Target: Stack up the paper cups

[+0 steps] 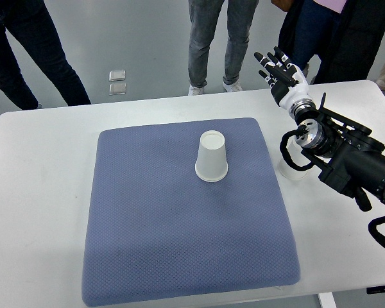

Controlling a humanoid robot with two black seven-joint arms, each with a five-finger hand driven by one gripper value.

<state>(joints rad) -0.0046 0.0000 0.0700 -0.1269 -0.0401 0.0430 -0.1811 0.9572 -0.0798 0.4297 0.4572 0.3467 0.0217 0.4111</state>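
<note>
A white paper cup (212, 157) stands upside down on the blue-grey mat (179, 218), a little right of its middle towards the far side. A second white cup (294, 172) stands on the white table just off the mat's right edge, mostly hidden behind my right forearm. My right hand (279, 67) is raised over the table's far right edge, well beyond both cups, with its fingers spread and holding nothing. My left arm does not show.
The white table (38, 192) carries the mat. Three people stand beyond the far edge: legs at the back left (25, 45), middle (212, 38) and right (333, 32). Two metal floor plates (117, 82) lie behind the table.
</note>
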